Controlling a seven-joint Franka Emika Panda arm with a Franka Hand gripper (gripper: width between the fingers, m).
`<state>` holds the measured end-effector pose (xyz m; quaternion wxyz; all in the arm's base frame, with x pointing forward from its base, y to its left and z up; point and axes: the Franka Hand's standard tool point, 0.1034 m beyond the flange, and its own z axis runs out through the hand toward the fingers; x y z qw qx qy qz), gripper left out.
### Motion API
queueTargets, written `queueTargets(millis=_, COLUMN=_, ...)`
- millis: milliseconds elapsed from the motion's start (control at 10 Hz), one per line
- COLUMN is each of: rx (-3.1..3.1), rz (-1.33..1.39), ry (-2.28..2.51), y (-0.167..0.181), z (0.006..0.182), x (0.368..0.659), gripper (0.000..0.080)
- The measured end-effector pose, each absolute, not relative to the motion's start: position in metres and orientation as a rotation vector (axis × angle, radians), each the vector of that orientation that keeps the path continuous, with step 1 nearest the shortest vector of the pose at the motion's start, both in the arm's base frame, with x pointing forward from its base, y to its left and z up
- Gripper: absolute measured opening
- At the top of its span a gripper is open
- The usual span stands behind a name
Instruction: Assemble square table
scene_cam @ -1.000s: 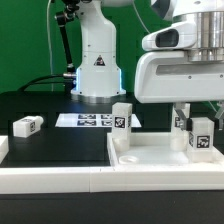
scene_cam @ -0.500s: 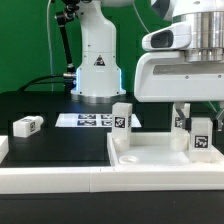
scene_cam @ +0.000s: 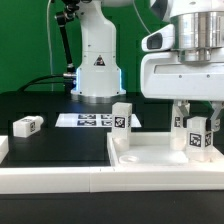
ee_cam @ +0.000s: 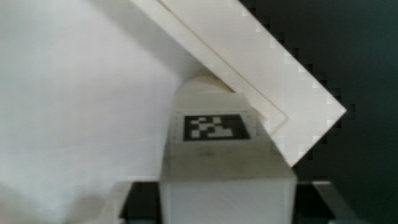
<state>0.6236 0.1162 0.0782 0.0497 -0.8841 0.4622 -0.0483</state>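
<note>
The square table's white slab (scene_cam: 160,155) lies at the exterior view's right, with one tagged leg (scene_cam: 121,118) standing at its far left corner. My gripper (scene_cam: 198,122) is shut on another tagged leg (scene_cam: 199,136) and holds it upright over the slab's right side. A further tagged leg (scene_cam: 181,122) shows just behind it. In the wrist view the held leg (ee_cam: 226,150) fills the space between my gripper (ee_cam: 226,203) fingers (ee_cam: 146,196), with the slab (ee_cam: 89,110) and its raised rim (ee_cam: 267,70) below. A loose leg (scene_cam: 27,125) lies on the black table at the left.
The marker board (scene_cam: 85,120) lies flat behind the slab, in front of the robot base (scene_cam: 97,70). A long white border rail (scene_cam: 55,181) runs along the front edge, and another white block (scene_cam: 3,148) sits at the left edge.
My gripper has turned, with the held leg turning with it. The other parts have not moved.
</note>
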Motion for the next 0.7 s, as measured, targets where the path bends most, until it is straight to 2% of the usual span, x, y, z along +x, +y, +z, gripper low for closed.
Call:
queueTargets(millis=400, rx=-2.297, rz=-0.052, ry=1.986, y=0.1172, z=0.0776, x=0.6196, gripper=0.0290)
queueTargets(millis=700, rx=-2.103, rz=-0.026, ry=2.188, y=0.1180, z=0.0771, x=0.6188, gripper=0.0290)
